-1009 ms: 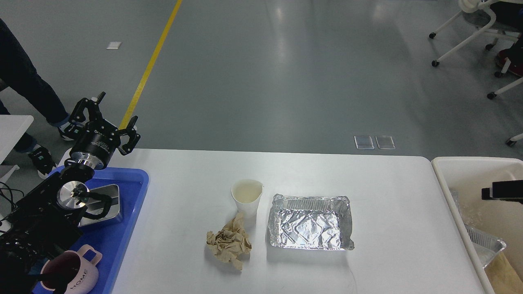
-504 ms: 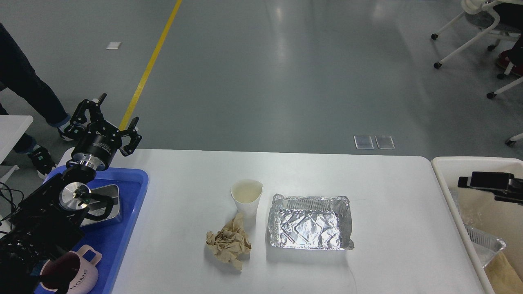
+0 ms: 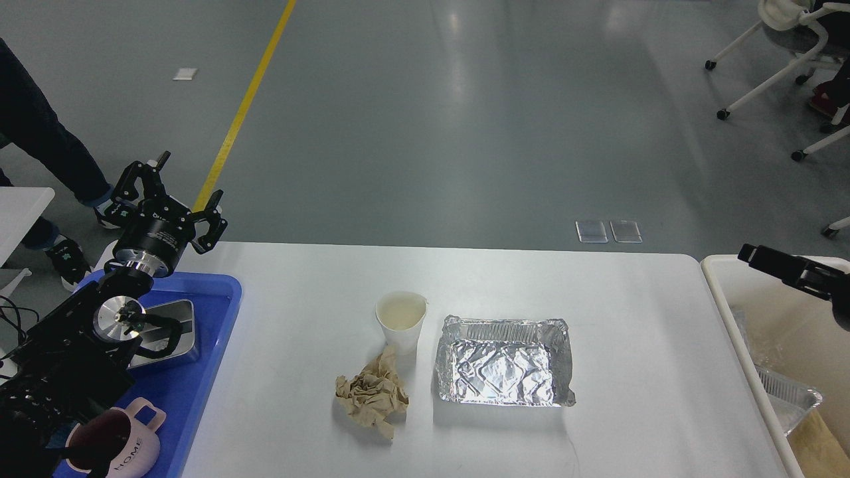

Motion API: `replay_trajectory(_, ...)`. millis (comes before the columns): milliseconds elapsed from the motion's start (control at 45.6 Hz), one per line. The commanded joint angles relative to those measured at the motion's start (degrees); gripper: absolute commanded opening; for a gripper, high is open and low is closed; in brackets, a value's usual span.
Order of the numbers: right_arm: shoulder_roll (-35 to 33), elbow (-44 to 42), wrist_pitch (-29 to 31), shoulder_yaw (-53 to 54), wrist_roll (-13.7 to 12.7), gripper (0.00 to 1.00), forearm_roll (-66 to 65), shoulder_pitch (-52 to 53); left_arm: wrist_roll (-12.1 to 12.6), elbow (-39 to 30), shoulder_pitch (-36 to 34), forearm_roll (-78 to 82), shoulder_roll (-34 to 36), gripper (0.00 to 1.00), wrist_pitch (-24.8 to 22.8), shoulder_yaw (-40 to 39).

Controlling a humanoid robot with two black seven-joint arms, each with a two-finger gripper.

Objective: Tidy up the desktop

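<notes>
The right arm is the one moving. Its jaws [image 3: 747, 252] now reach in from the right edge higher and further toward the far side than half a second ago, when they hung lower over the bin [image 3: 714, 279]. They show only as a long dark finger seen from the side, so I cannot tell whether they are wide or narrow; nothing is visible in them. Below and behind them, inside the bin, lie a foil tray and some brown paper, so I judge that a drop there is done and the arm is coming back out for the next item.

The left jaws [image 3: 174, 199] have hardly shifted: they stand spread wide and empty, raised above the far corner of the blue tray [image 3: 219, 292]. Beneath and behind them in that tray lie a steel box [image 3: 169, 332] and a pink mug [image 3: 123, 445].

The worktop [image 3: 597, 299], the thing to be tidied, stretches between the two sets of jaws, and three bits of rubbish remain near its middle, well apart from both: a paper cup [image 3: 401, 322], a crumpled brown paper [image 3: 372, 395] touching its base, and a foil tray [image 3: 505, 362] just beside the cup. The foil tray lies nearest the right jaws, so it looks like the likely next pick. The job seems partly done.
</notes>
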Motion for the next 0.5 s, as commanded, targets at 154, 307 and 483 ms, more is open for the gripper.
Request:
replay_trajectory(154,10.22,-1.82,-24.28,-2.99,-0.48,1.00,-5.85,-1.32,-0.16,0.00,-0.29,-0.09,-0.17,0.97,1.36,-0.39)
replay_trajectory(307,11.64,-1.73,-29.31,-4.92,-0.21,1.00,-8.67,-5.89,-0.08,0.00,-0.82,-0.09,0.01,0.97,2.24,-0.31)
replay_trajectory(483,-10.04,-1.46,-24.74,-10.89,1.19,1.00,-8.50,-14.41,-0.08,0.00,-1.44,0.00,-0.08,0.97,2.50,-0.04)
